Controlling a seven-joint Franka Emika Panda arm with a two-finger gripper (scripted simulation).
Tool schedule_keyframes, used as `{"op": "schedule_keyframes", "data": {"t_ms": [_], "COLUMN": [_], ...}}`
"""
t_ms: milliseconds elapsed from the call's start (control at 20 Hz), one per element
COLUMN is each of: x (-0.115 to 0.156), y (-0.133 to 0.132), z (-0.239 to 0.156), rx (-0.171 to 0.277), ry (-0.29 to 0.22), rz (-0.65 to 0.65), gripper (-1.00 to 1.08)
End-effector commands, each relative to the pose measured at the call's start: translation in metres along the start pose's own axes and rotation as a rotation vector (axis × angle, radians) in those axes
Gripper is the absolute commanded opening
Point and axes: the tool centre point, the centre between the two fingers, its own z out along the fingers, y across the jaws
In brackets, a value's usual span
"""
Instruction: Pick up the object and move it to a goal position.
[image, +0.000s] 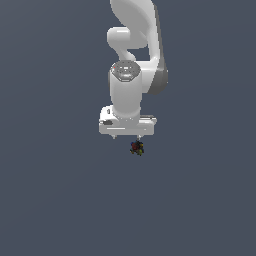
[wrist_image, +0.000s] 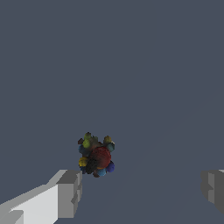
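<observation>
The object is a tiny dark lump with red, yellow and green specks, just below the white hand in the exterior view. In the wrist view it shows as a cluster of small coloured balls around a red core. My gripper is open, with the jaws wide apart. One grey finger stands close beside the object and the other is far from it. The object lies beyond the fingertips, not between them. In the exterior view the gripper points straight down and its fingers barely show.
A plain grey-blue surface fills both views. The white arm rises above the hand in the exterior view. No other object or goal marker is in view.
</observation>
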Motion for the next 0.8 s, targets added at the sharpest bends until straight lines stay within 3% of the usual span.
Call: {"op": "schedule_keyframes", "data": {"t_ms": [0, 750], "x": [-0.002, -0.031], "y": [-0.005, -0.046], "z": [0.009, 0.082], "rx": [0.0, -0.002], "ry": [0.0, 0.009], "rz": [0.003, 0.026], "gripper": [1.0, 1.0]}}
